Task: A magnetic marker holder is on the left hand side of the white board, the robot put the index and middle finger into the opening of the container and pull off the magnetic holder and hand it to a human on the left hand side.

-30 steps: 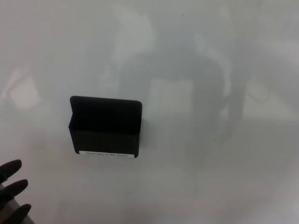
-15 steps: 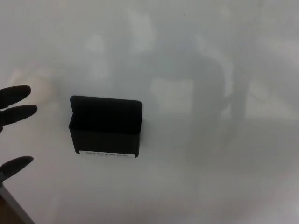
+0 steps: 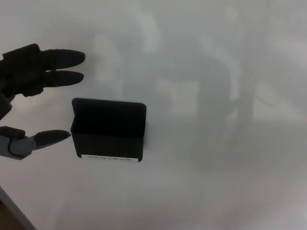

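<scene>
A black magnetic marker holder (image 3: 108, 130) sticks to the whiteboard (image 3: 216, 143), left of centre, with a white label strip along its lower front. My left hand (image 3: 29, 86) comes in from the left edge, open and holding nothing. Its two upper fingers (image 3: 62, 67) point right, just above and left of the holder's top edge. The thumb (image 3: 48, 138) reaches toward the holder's left side, its tip close to that side; I cannot tell if it touches. My right hand does not show.
The whiteboard fills nearly the whole view and carries faint grey reflections. A dark strip of its edge shows at the bottom left corner (image 3: 9, 215).
My left hand has risen from the lower left corner and moved right, so its fingers now lie above the holder and its thumb beside it. The holder has not moved.
</scene>
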Controlling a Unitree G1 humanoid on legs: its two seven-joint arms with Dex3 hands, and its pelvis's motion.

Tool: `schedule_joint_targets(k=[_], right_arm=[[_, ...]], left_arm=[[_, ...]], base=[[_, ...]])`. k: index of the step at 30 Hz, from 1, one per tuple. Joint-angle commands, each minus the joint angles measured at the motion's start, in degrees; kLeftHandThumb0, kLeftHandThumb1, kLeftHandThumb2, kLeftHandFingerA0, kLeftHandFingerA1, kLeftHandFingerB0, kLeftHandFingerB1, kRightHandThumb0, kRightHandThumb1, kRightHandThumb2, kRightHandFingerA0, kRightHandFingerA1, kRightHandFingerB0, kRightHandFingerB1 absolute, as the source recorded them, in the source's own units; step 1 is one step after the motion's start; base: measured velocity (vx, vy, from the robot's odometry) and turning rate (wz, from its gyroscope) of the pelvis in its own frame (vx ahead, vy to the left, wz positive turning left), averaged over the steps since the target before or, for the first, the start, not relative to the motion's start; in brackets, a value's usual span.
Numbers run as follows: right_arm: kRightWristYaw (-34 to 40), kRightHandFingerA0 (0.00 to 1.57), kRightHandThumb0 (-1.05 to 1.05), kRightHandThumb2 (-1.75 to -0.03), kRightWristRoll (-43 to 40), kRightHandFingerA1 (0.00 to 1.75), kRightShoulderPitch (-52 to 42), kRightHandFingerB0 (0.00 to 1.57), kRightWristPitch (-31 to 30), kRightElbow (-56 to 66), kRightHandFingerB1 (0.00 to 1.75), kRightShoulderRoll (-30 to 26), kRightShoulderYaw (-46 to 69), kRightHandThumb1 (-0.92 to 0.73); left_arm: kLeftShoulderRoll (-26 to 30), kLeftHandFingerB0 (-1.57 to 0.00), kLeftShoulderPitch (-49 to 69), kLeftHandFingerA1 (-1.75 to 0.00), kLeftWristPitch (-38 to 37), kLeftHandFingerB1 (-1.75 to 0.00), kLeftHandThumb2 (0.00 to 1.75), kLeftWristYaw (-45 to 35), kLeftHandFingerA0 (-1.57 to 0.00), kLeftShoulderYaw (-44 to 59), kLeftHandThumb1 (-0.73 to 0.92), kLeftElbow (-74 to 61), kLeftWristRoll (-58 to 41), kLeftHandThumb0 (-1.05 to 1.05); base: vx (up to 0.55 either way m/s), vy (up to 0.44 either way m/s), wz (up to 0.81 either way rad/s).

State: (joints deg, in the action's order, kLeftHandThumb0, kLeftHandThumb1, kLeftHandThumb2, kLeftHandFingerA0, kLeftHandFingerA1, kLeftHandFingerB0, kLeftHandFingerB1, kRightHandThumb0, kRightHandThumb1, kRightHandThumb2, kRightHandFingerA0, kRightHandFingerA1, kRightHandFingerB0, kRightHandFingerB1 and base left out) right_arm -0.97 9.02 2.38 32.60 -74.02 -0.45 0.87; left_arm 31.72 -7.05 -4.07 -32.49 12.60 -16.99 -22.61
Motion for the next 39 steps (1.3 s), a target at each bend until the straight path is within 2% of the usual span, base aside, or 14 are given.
schedule_joint_targets(k=[1, 4, 5, 6, 7, 12, 16, 21, 22, 30, 31, 36, 37, 39], right_arm=[[0.5, 0.35, -0.64, -0.95, -0.2, 0.52, -0.4, 0.13, 0.7, -0.4, 0.41, -1.2, 0.2, -0.64], [0.4, 0.35, -0.64, -0.95, -0.2, 0.52, -0.4, 0.12, 0.6, -0.4, 0.41, -1.1, 0.3, -0.65], [0.3, 0.43, -0.60, -0.64, -0.3, 0.40, -0.4, 0.19, 0.7, -0.4, 0.27, -1.1, 0.4, -0.79], [0.3, 0.43, -0.60, -0.64, -0.5, 0.40, -0.4, 0.19, 0.7, -0.4, 0.27, -1.0, 0.5, -0.79], [0.2, 0.35, -0.64, -0.95, -0.5, 0.53, -0.4, 0.12, 0.7, -0.4, 0.41, -1.0, 0.5, -0.64], [0.1, 0.43, -0.61, -0.64, -0.8, 0.40, -0.5, 0.20, 0.9, -0.4, 0.28, -1.3, 0.9, -0.78], [0.0, 0.44, -0.58, -0.64, -1.1, 0.39, -0.5, 0.21, 0.9, -0.4, 0.28, -1.2, 1.2, -0.79], [0.3, 0.43, -0.60, -0.64, -0.7, 0.40, -0.7, 0.19, 0.9, -0.4, 0.28, -1.4, 1.1, -0.78], [0.0, 0.35, -0.63, -0.94, -0.8, 0.53, -0.7, 0.12, 1.0, -0.4, 0.41, -1.4, 1.2, -0.64], [0.0, 0.35, -0.64, -0.95, -0.7, 0.52, -0.6, 0.12, 1.0, -0.5, 0.41, -1.4, 1.2, -0.63], [0.0, 0.44, -0.61, -0.63, -0.7, 0.40, -0.6, 0.20, 1.0, -0.5, 0.28, -1.4, 1.2, -0.78], [0.1, 0.45, -0.62, -0.63, -0.7, 0.40, -0.5, 0.20, 0.9, -0.4, 0.28, -1.4, 1.1, -0.77], [0.0, 0.36, -0.64, -0.94, -0.7, 0.53, -0.5, 0.12, 0.9, -0.4, 0.41, -1.4, 1.1, -0.63], [-0.1, 0.36, -0.64, -0.94, -0.6, 0.53, -0.5, 0.12, 1.0, -0.5, 0.41, -1.5, 1.1, -0.63]], left_arm=[[2.7, -0.39, -4.5, -0.38, 3.2, -0.33, 0.55, 1.7, -0.56, -4.4, 0.48, 2.2, 9.3, -0.32], [3.7, -0.39, -7.8, -0.38, 4.2, -0.33, 0.55, 2.2, -0.55, -7.1, 0.49, 3.0, 12.7, -0.33], [4.0, -0.38, -8.7, -0.39, 4.2, -0.33, 0.55, 2.3, -0.53, -7.9, 0.48, 3.1, 14.0, -0.32], [4.3, -0.38, -9.7, -0.39, 4.2, -0.33, 0.55, 2.6, -0.53, -8.7, 0.48, 3.2, 15.3, -0.32], [4.5, -0.36, -10.3, -0.44, 4.6, -0.40, 0.64, 3.1, -0.42, -9.4, 0.40, 3.1, 16.6, -0.41], [5.3, -0.35, -13.5, -0.42, 6.4, -0.38, 0.62, 4.1, -0.35, -13.6, 0.41, 3.9, 22.6, -0.43], [6.3, -0.34, -15.2, -0.44, 6.6, -0.39, 0.63, 4.2, -0.37, -16.0, 0.40, 4.4, 26.5, -0.47], [6.9, -0.35, -16.4, -0.39, 4.5, -0.32, 0.54, 3.8, -0.40, -18.5, 0.45, 7.2, 29.9, -0.42], [6.9, -0.35, -16.5, -0.39, 3.6, -0.32, 0.54, 3.9, -0.42, -18.8, 0.45, 7.8, 30.4, -0.44], [8.2, -0.32, -17.5, -0.37, 3.8, -0.31, 0.55, 2.2, -0.38, -20.7, 0.46, 8.4, 32.4, -0.53], [8.7, -0.31, -18.3, -0.34, 4.1, -0.31, 0.55, 1.1, -0.33, -21.9, 0.48, 8.4, 33.4, -0.52], [10.2, -0.30, -21.0, -0.33, 7.0, -0.31, 0.55, -2.6, -0.29, -25.2, 0.48, 7.7, 36.3, -0.51], [10.4, -0.30, -21.6, -0.34, 7.8, -0.31, 0.55, -3.3, -0.30, -25.9, 0.48, 7.6, 36.8, -0.53], [10.3, -0.30, -21.8, -0.34, 8.1, -0.31, 0.55, -3.6, -0.30, -26.3, 0.48, 7.7, 37.0, -0.53]], base=[[0.00, 0.000, 0.00], [0.00, 0.000, 0.00], [0.00, 0.000, 0.00], [0.00, 0.000, 0.00], [0.00, 0.000, 0.00], [0.00, 0.000, 0.00], [0.00, 0.000, 0.00], [0.00, 0.000, 0.00], [0.00, 0.000, 0.00], [0.00, 0.000, 0.00], [0.00, 0.000, 0.00], [0.00, 0.000, 0.00], [0.00, 0.000, 0.00], [0.00, 0.000, 0.00]])
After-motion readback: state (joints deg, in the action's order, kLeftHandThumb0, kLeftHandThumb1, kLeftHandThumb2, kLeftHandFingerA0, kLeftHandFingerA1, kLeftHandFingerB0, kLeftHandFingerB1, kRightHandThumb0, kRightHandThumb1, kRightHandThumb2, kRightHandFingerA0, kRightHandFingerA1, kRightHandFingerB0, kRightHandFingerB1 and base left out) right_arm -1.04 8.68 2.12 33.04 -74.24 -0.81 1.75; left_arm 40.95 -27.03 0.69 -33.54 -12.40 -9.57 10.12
